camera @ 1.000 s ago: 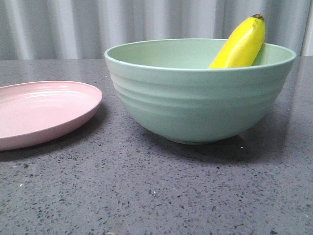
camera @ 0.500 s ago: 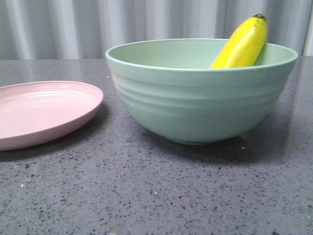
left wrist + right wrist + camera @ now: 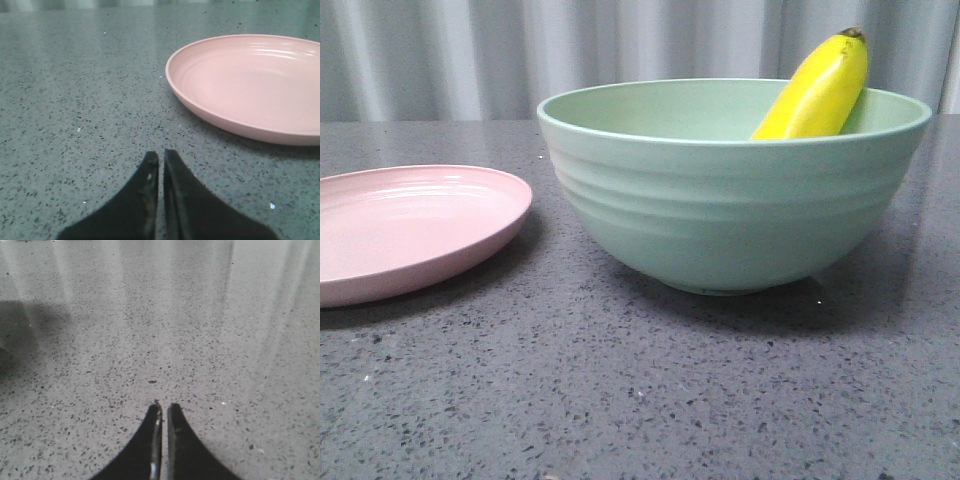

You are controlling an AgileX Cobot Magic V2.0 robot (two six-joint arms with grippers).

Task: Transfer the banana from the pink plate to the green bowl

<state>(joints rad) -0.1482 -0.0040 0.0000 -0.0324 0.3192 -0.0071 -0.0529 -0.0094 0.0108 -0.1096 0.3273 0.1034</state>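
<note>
Front view only: smooth bright yellow curved banana (image 3: 817, 90) is in the large pale mint-green ridged bowl (image 3: 730, 205), leaning on the far right inner wall, dark tip poking above the rim. Its lower part is hidden behind the bowl wall. Shallow glossy pale pink plate (image 3: 405, 228) sits left of the bowl, apart from it, cut off by the left frame edge. Neither arm shows in this view.

Left wrist view: left pincer (image 3: 160, 159) closed, black fingers nearly touching, nothing between them, low over the dark speckled stone tabletop (image 3: 75, 100). The pink plate is near it; its right side runs out of frame.

Right wrist view: right pincer (image 3: 163, 410) also closed and empty over bare tabletop. Dark shadow at one edge, possibly the bowl's; can't confirm.

Open tabletop in front of bowl and plate.
</note>
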